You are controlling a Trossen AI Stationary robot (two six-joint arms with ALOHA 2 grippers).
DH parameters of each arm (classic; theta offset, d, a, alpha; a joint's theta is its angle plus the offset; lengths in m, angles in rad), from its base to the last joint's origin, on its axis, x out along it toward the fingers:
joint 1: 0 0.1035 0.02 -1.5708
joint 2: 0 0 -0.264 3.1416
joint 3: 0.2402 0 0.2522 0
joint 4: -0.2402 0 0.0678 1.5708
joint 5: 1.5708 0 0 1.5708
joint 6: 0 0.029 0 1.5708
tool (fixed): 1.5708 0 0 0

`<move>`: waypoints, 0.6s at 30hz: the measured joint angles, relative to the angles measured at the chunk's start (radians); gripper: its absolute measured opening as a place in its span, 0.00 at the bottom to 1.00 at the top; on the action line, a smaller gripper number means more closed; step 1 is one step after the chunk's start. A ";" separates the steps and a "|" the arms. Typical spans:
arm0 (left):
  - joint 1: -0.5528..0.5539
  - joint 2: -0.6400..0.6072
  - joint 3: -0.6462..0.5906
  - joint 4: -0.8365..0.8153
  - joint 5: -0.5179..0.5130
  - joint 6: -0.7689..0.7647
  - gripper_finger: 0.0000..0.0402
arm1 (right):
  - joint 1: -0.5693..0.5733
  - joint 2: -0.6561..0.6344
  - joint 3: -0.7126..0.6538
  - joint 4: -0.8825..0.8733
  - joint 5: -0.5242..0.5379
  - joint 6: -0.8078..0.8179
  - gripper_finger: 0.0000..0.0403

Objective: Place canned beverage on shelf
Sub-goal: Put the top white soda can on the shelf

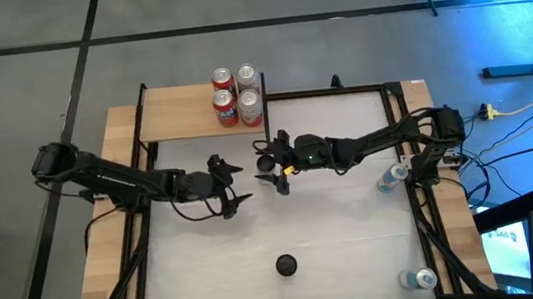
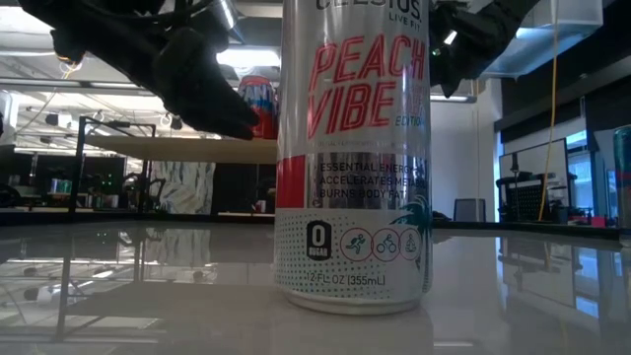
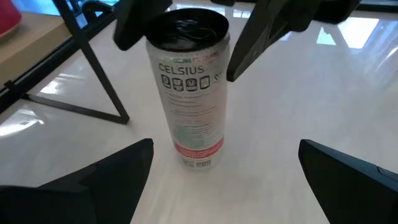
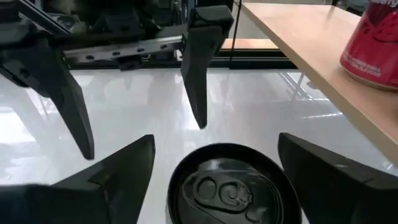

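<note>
A tall silver Celsius can stands upright on its base on the white tabletop near the table's middle; it also shows in the left wrist view. My right gripper is open above it, pointing mostly sideways, with one finger on either side of the can's top; I cannot see them touching it. My left gripper is open and empty just left of the can, pointing at it. The shelf, a tan board on a black frame, stands at the far left and carries several red and silver cans.
The shelf's black legs stand close to the can on its far-left side. A second tall can with a black top stands near the table's front edge. Two more cans stand at the table's right edge.
</note>
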 joint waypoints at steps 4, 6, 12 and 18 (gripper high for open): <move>0.000 0.019 0.000 0.039 0.000 0.007 0.98 | 0.000 -0.038 -0.002 -0.054 0.000 -0.053 0.87; 0.000 0.028 0.000 0.054 0.001 0.012 0.98 | 0.000 -0.098 -0.002 -0.104 0.000 -0.069 0.88; 0.001 0.100 0.000 0.148 0.037 0.032 0.98 | 0.000 -0.302 0.000 -0.389 0.030 -0.075 0.88; 0.001 0.161 0.000 0.224 0.225 0.025 0.98 | -0.001 -0.352 -0.058 -0.575 0.252 -0.046 0.88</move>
